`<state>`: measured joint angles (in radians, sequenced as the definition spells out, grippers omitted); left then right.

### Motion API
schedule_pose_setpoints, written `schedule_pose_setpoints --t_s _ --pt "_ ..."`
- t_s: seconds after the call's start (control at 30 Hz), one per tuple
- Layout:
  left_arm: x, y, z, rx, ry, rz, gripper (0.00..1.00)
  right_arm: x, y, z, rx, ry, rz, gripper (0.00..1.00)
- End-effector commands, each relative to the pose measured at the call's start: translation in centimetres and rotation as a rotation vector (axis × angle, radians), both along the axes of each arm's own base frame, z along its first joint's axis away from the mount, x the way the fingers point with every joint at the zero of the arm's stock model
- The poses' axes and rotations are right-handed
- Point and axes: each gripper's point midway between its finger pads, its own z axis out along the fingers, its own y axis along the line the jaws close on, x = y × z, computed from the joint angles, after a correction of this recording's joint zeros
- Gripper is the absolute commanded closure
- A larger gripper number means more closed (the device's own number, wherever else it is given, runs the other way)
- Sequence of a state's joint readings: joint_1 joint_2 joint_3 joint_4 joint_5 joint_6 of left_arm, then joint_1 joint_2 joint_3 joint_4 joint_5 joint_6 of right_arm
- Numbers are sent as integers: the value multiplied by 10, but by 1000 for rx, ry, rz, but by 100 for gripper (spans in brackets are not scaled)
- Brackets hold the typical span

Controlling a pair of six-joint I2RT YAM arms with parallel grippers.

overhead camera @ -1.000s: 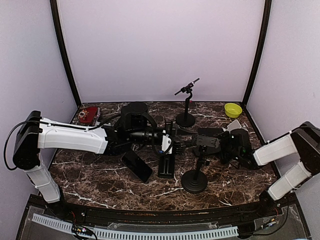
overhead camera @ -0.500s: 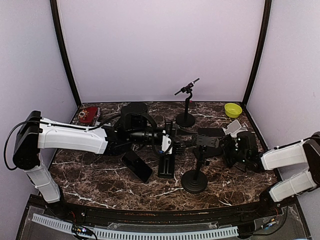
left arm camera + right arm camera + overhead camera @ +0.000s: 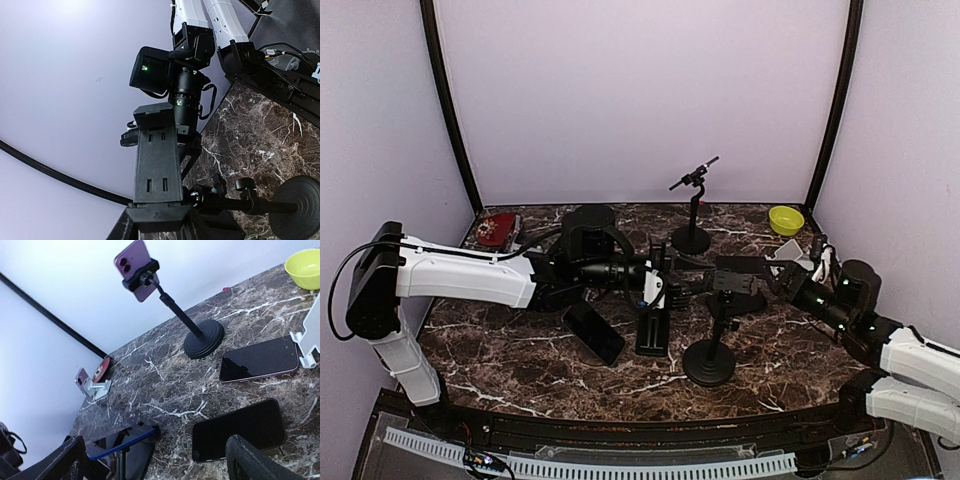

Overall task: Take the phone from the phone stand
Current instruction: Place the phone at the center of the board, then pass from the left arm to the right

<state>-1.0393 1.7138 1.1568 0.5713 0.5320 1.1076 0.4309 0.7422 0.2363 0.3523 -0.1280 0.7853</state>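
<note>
Left tool (image 3: 658,287) clamps phone stand (image 3: 710,362) cradle; right tool (image 3: 155,460) wide open, unladen; yellow bowl (image 3: 786,219) far-right.

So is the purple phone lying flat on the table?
No, the purple phone is clamped up high at the top of the black stand.

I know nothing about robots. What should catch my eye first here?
A long white left arm reaches across the dark marble table to a black phone stand at its middle. At the back, a purple phone sits clamped high on another stand, and a yellow bowl stands in the far right corner.
</note>
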Motion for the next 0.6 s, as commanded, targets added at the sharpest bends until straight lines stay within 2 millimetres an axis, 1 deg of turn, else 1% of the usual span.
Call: schedule_pose_setpoints --t_s 0.0,0.2,0.37,0.57 --pt "9 1 -22 61 7 44 100 -18 9 1 -128 -67 123 2" --pt "9 3 -25 68 4 47 100 -42 21 18 -172 -165 259 5" --pt "8 3 -25 69 6 45 100 -60 28 26 -188 -208 344 9" --pt "8 3 -26 70 6 40 100 -92 43 43 -190 -341 490 13"
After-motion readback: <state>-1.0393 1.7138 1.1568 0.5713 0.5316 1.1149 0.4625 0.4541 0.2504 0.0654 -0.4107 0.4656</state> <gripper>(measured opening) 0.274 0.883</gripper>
